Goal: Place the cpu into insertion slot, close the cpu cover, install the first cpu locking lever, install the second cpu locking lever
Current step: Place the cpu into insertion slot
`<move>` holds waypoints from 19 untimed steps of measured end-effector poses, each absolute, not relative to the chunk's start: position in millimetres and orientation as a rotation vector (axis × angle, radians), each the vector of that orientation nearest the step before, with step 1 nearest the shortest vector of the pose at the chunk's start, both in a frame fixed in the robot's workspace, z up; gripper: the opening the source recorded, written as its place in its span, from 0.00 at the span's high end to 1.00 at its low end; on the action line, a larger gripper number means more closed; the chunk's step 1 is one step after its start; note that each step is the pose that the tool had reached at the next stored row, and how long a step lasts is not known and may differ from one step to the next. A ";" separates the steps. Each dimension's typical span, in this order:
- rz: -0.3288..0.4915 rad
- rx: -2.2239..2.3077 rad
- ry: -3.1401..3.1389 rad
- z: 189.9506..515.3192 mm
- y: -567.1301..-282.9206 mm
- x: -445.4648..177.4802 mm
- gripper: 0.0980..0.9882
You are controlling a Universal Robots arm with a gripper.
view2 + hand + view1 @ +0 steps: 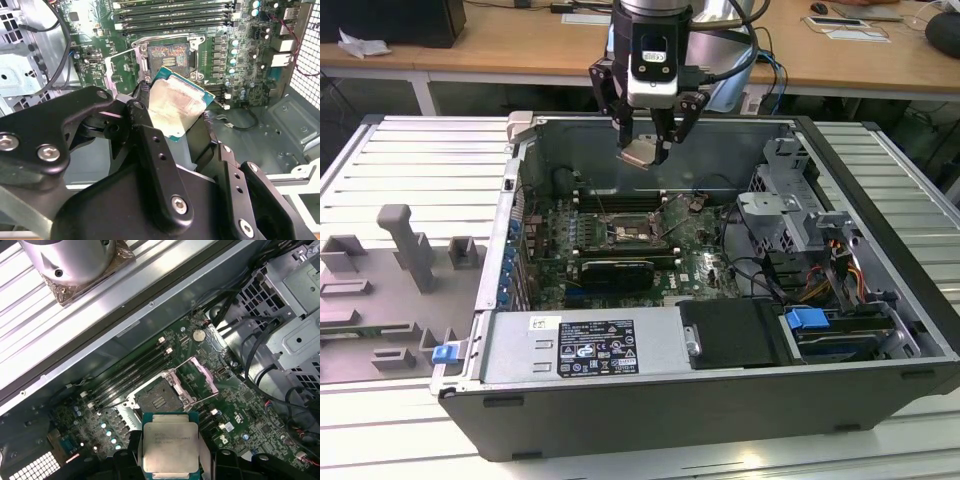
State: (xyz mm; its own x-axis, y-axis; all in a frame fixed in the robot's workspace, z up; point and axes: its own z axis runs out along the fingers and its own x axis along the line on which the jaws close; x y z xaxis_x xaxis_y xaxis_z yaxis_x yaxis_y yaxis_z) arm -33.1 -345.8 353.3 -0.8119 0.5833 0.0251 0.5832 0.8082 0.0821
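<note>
My gripper (645, 150) hangs over the back half of the open computer case, shut on the cpu (642, 154). The chip is held by its edges and tilted. Its silvery metal face shows in both wrist views (175, 106) (170, 446), with a green rim around it. Below it in the green motherboard lies the insertion slot (625, 232) (167, 56) (159, 399), a dark square socket with nothing in it. The cpu cover (204, 376) (116, 75) stands swung up at one side of the socket. Thin wire levers (165, 38) stick up from the socket's edges.
Long memory slots (620, 200) lie just behind the socket, and a long black card (617, 270) lies in front of it. A metal drive cage (790, 215) with cables fills the case's exterior-view right. A power supply (585, 345) spans the front. A grey fixture (405, 250) sits on the slatted table.
</note>
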 end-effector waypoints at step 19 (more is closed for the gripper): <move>0.133 1.091 2.938 350.1 -345.8 -33.1 0.51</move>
